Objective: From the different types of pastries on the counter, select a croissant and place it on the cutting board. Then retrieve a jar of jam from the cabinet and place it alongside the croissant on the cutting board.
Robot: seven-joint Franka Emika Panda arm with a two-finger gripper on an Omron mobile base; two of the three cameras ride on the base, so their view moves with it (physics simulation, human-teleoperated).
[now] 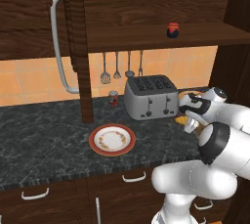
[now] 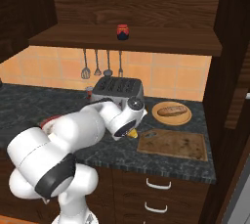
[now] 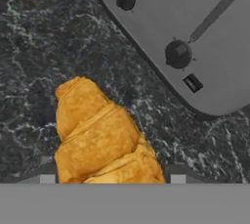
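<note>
The golden croissant (image 3: 100,135) lies between my two fingertips, and my gripper (image 3: 112,176) is shut on it just above the black counter (image 1: 49,130), in front of the toaster. From the left the croissant (image 1: 181,119) peeks out under the hand. The cutting board (image 2: 173,144) lies on the counter to the right of the hand, with nothing on it. The jar of jam (image 1: 173,30) stands on the open cabinet shelf (image 1: 146,39) above the toaster. The brown bun (image 2: 171,110) rests on a round tan plate behind the board.
The grey toaster (image 1: 150,97) stands close behind the hand. A red-rimmed plate (image 1: 112,139) sits to the left and a small red canister (image 1: 113,98) beside the toaster. Utensils (image 1: 117,69) hang on the tiled wall. The cabinet door with its white handle (image 1: 58,42) stands open at left.
</note>
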